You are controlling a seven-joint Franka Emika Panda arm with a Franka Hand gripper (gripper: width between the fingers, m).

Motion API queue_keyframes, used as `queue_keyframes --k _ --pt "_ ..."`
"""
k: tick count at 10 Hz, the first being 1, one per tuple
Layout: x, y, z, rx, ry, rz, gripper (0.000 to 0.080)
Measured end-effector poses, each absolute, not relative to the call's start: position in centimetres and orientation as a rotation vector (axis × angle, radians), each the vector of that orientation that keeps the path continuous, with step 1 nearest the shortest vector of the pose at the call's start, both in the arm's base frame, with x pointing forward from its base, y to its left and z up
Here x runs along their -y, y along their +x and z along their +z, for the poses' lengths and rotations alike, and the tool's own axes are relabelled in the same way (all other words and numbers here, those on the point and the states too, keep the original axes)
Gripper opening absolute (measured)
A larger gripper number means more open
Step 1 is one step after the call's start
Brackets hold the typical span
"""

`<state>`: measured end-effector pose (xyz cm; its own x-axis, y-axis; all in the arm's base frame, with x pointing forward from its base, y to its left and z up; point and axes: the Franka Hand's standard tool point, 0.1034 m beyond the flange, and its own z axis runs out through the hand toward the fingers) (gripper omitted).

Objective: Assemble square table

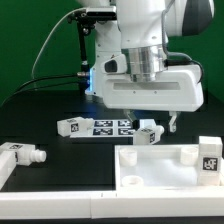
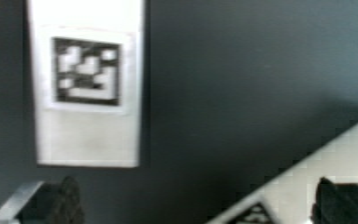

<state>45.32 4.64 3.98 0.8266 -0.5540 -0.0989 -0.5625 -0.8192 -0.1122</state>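
The gripper [image 1: 156, 122] hangs low over the dark worktop [image 1: 40, 110]. Its fingers [image 2: 51, 203] are spread wide, and the wrist view shows only worktop and part of a white tagged piece beyond the gap, so it holds nothing.

In the exterior view the panel [image 1: 160, 178] lies flat, rim up, at about 5 o'clock from the gripper, near the front edge of the worktop. An upright leg [image 1: 208, 155] stands at the panel's 3 o'clock end; I cannot tell whether it is screwed in.

Three more legs lie loose:
- The nearest leg [image 1: 148, 133] is just beside the gripper, at roughly 7 o'clock from it.
- The second leg [image 1: 70, 127] lies at 9 o'clock, past the marker board [image 1: 105, 126].
- The third leg [image 1: 24, 155] lies at 8 o'clock, well apart.

The coming move turns on the nearest leg, since it is the closest part to the one arm. The wrist view shows what I take to be this nearest leg [image 2: 83, 90]. It sits beyond the fingertips and off toward one finger, not centred between them. Its long axis runs square to the line joining the two fingers.

From that I judge the jaws are already turned to close across the leg's narrow width. The pick probably needs a sideways shift and a short drop, with no turn of the wrist.
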Motion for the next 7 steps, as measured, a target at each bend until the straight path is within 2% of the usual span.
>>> queue_keyframes --k 3,7 --pt "-3.47 44.45 4.86 -0.915 -2.697 0.644 0.0649" --pt "-3.12 43.85 4.56 -0.855 -2.564 0.951 0.0649"
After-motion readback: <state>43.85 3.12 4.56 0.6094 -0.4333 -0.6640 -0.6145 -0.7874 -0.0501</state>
